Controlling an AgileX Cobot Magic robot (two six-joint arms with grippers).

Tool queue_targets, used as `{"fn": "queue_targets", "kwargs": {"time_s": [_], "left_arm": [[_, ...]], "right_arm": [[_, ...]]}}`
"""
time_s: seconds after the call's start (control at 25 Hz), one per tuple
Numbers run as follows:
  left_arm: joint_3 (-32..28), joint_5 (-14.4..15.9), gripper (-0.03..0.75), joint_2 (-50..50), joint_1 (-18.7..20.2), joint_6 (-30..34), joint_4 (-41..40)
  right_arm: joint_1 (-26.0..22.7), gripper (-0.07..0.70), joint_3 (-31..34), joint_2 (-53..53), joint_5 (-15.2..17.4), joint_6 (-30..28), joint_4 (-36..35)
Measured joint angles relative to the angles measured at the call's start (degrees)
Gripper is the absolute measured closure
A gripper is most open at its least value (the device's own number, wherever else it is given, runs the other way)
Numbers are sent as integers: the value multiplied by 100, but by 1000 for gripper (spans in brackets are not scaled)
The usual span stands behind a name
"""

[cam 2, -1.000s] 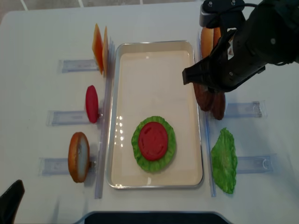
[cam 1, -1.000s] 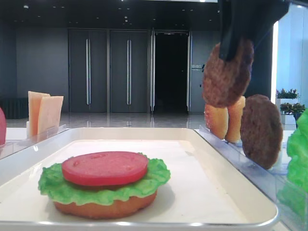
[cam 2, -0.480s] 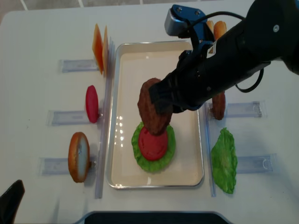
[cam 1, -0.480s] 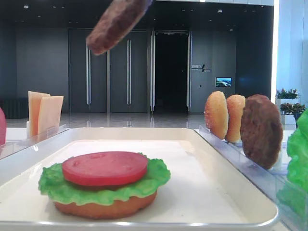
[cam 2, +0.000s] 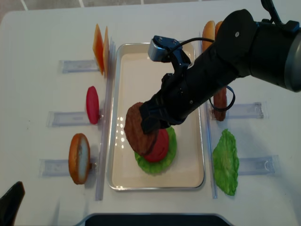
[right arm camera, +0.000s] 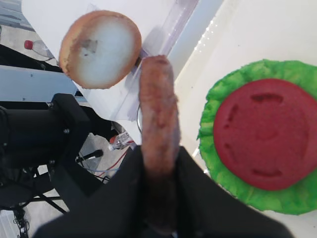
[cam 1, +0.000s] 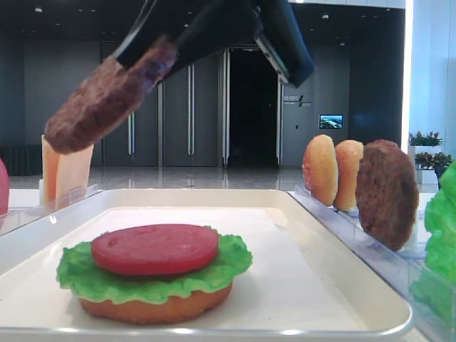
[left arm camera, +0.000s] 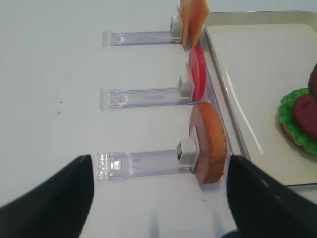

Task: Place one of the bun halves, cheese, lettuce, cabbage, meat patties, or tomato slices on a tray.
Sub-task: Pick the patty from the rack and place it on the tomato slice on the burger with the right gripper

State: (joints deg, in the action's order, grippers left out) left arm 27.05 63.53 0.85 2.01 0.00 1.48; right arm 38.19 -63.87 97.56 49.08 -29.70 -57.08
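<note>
Right gripper [right arm camera: 158, 198] pinching rough brown round meat patty [cam 2: 137, 129] edge-on, tilted, in air over cream-white rectangular tray [cam 2: 155, 181], near left rim, beside red tomato slice [cam 2: 157, 143] on frilly green lettuce [cam 2: 164, 160].

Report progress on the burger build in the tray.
Done: bun base, lettuce and tomato slice are stacked on the tray. In hand: the right gripper grips a meat patty above the stack. Left: lowering and releasing it.
</note>
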Motion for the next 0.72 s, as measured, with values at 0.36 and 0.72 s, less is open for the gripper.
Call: {"fn": "queue_targets", "kwargs": {"time_s": [0.36,0.72], "left_arm": [[0,0,76,0,0,0,0],[0,0,76,0,0,0,0]], "right_arm": [[-357,500,0,542,405,-509,-245],[-521,500,47,863,587,-939,-535]]}}
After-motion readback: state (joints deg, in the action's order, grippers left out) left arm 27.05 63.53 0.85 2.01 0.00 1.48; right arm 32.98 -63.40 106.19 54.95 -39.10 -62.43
